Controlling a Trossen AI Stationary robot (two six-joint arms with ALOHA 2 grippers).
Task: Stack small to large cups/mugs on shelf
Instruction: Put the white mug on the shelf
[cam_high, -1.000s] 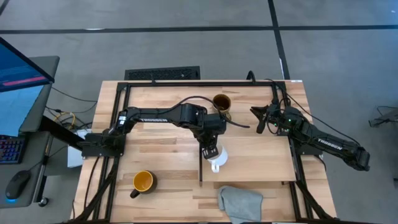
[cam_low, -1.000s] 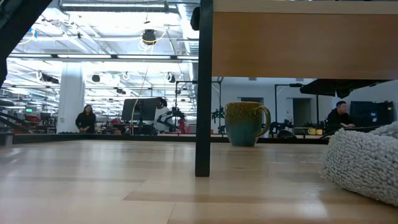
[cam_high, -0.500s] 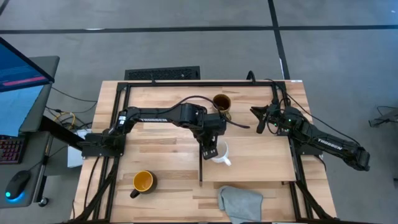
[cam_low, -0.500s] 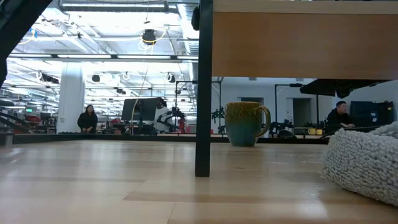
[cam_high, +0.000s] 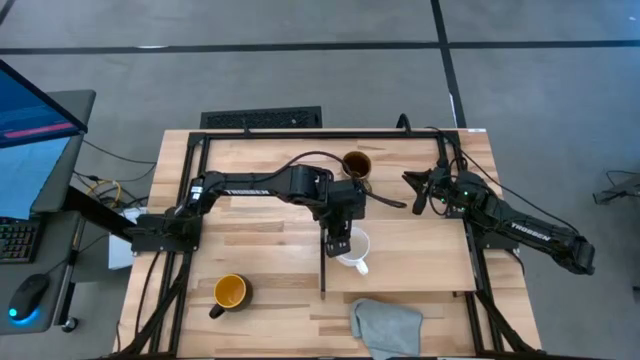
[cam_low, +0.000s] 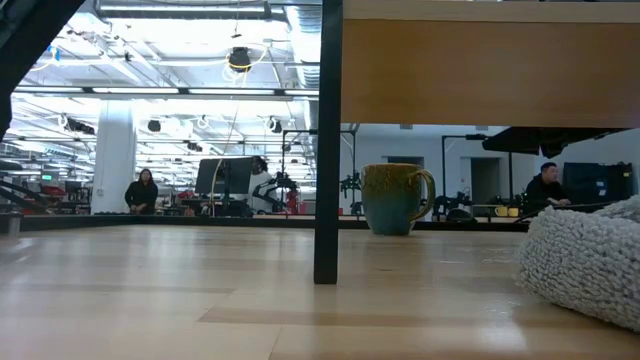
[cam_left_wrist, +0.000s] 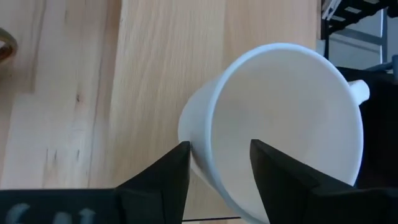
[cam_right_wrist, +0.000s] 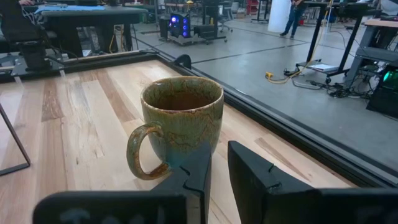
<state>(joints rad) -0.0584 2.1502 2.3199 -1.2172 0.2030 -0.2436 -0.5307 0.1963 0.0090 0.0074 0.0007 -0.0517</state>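
White mug (cam_high: 352, 248), one of three, sits on the shelf (cam_high: 420, 255) near its dark-strip end, left end effector (cam_high: 338, 243) open around its rim. Olive mug (cam_high: 356, 164): far edge. Black mug (cam_high: 229, 293), yellow inside: near-left of worktop (cam_high: 260, 240). All appear empty. Right end effector (cam_high: 414, 192) slightly parted, empty.

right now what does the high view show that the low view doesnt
Only the high view shows both arms: the left gripper open around the rim of the white mug at the shelf's left edge, the right gripper waiting by the table's far edge, and the black mug with its yellow inside. Only the low view shows the room behind, with people in it. Both show the olive-brown mug, the grey cloth and the shelf.
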